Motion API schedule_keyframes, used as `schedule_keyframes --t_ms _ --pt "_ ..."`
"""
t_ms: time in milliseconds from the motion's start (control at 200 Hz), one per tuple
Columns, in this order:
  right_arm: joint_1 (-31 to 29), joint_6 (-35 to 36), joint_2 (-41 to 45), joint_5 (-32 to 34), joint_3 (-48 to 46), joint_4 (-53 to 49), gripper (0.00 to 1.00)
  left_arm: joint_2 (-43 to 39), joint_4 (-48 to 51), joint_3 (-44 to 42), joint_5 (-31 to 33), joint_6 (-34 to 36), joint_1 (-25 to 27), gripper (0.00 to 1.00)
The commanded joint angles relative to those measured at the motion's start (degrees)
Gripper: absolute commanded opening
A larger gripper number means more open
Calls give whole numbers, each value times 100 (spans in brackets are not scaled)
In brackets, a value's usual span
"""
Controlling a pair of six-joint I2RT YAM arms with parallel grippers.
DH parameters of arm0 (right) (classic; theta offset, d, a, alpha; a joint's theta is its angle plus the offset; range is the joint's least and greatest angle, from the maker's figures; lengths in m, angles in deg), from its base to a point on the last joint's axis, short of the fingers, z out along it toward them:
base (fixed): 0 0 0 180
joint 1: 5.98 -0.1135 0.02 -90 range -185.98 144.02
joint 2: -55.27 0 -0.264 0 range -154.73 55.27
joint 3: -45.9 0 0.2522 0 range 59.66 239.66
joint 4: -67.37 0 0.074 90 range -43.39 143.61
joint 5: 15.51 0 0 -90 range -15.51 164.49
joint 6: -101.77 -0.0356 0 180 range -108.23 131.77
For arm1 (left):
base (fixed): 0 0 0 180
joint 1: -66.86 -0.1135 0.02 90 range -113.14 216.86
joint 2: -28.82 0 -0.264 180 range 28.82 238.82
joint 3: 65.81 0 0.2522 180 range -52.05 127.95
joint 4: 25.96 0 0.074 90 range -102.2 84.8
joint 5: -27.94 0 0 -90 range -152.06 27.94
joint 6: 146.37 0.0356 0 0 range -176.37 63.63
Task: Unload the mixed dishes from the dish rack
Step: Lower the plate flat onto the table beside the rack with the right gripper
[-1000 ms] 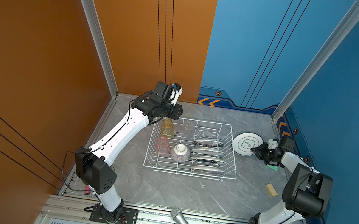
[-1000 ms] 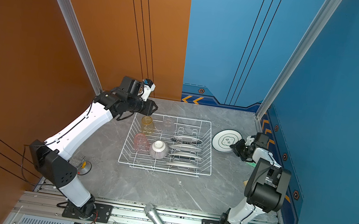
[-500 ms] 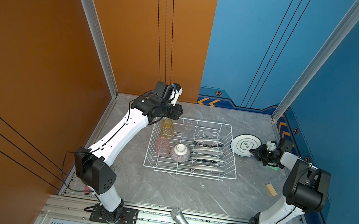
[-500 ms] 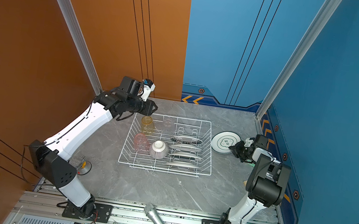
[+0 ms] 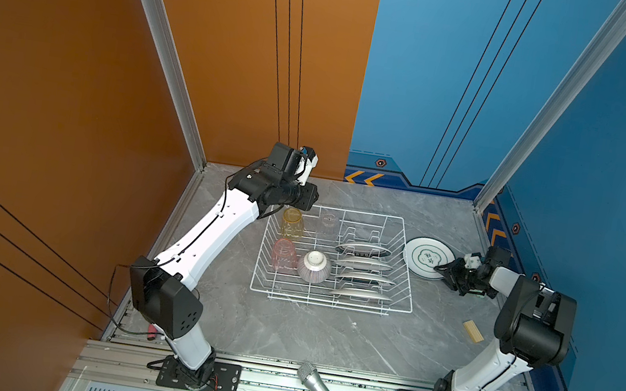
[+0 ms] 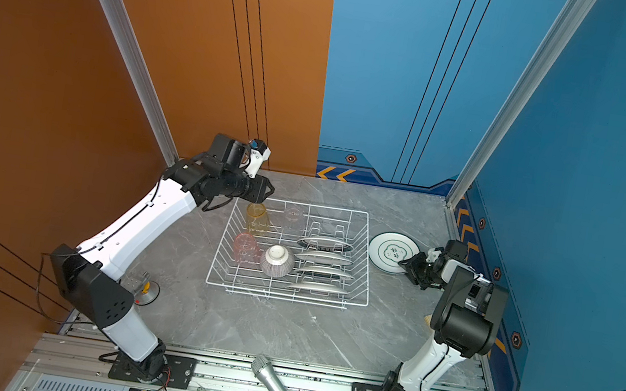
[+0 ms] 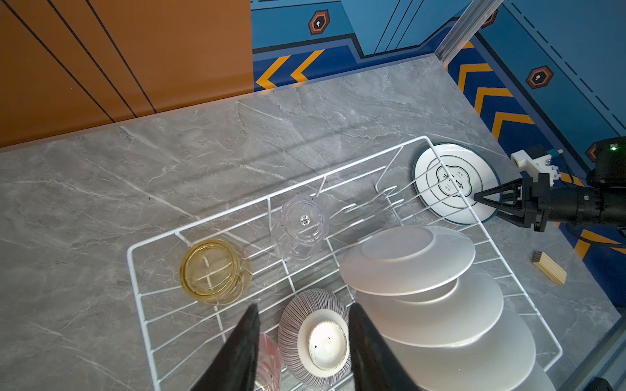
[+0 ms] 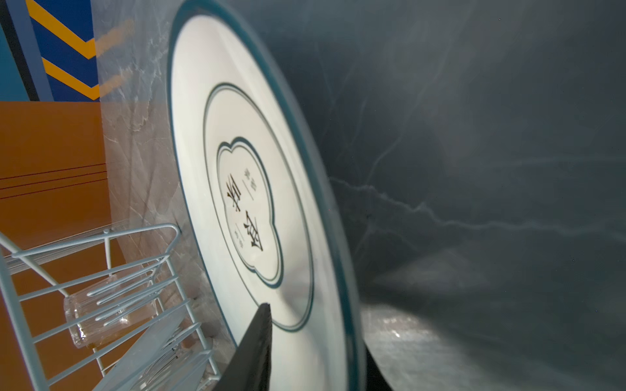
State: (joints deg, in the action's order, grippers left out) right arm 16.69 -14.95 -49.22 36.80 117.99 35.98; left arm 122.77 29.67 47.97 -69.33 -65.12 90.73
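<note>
Though right claw (image 5: 437, 269) straddles the rim of the black-character plate (image 5: 425, 256), I cannot confirm grip; left claw (image 7: 304, 309) gapes empty. Plate judged brittle, slick: rim hold.

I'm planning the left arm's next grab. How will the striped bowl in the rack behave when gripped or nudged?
The bowl sits upside down, foot ring up, so that narrow ring is probably the easiest hold. Its glossy look suggests stiff, slippery and breakable. The pink glass and plates stand close by, so a sideways nudge may knock them.
</note>
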Motion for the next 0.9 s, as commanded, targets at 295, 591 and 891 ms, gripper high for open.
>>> schedule_keyframes --t_ms 295,591,891 --pt "35 495 77 686 11 -713 36 -153 159 -148 60 144 -44 46" --pt "44 589 295 1058 -8 -983 50 -150 213 -248 94 236 -15 47" --pt "114 659 1097 1632 7 -1407 59 6 224 -302 96 562 279 55"
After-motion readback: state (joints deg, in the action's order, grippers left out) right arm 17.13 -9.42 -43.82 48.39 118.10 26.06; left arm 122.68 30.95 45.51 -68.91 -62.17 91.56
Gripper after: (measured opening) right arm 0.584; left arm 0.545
